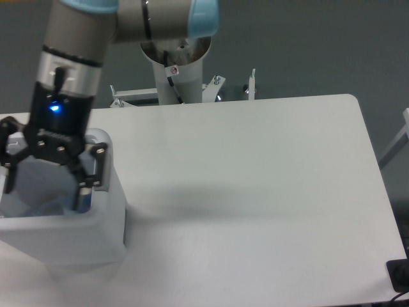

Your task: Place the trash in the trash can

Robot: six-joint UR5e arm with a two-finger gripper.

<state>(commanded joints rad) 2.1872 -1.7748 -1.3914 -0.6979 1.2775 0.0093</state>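
At the left edge of the table, inside the white boxy plastic trash can with rounded corners and a thick rim [108,224]: a faint bluish, translucent shape [54,206] lies low in the opening, most likely the clear plastic bottle, though it is too blurred to name with certainty. The crumpled wrapper is not visible; whether it sits deeper in the bin cannot be told.

Directly above the opening: the black two-finger gripper [45,185], blue status light lit on its body, fingers spread wide apart and holding nothing. One finger [83,192] hangs within the bin's mouth beside the right wall; the other stands at the picture's left edge.

Step in hand, as judged: release of the bottle into the bin, apparently done. Next move, as judged: a straight lift clear of the rim, keeping the open fingers off the bin's right wall so the bin is not dragged or tipped.

Surroundings: the white rounded-corner tabletop [255,192] stretches right of the bin, with no trash to be seen on it. Behind the table stand the arm's pale grey base column [176,70] and small metal brackets [249,86]. A dark object [399,276] shows at the lower right corner, well apart. Nothing stands in the path upward.
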